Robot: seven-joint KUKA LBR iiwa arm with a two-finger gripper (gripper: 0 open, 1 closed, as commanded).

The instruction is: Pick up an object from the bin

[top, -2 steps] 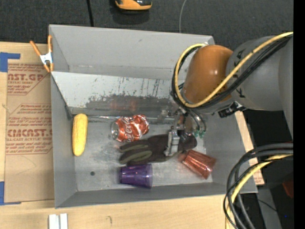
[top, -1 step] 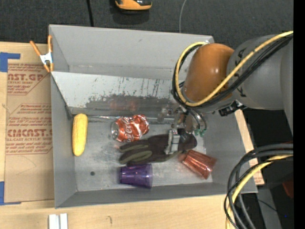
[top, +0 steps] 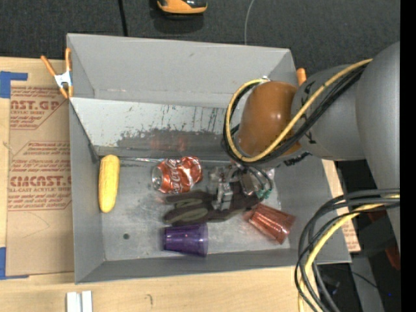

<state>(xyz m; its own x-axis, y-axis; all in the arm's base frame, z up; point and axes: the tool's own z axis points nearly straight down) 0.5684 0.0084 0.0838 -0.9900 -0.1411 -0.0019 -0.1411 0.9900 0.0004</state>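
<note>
where pincer (top: 224, 191) hangs, dark brown thing (top: 188, 209) beneath

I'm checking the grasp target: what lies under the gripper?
A dark brown flat thing, between the crushed red can and the purple cup. The gripper covers part of it, so its full shape cannot be seen.

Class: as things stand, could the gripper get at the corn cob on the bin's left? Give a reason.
Probably yes. The cob lies alone with nothing on it, and the gripper is mid-bin with open space between them. The left wall close beside the cob may crowd a grasp.
</note>
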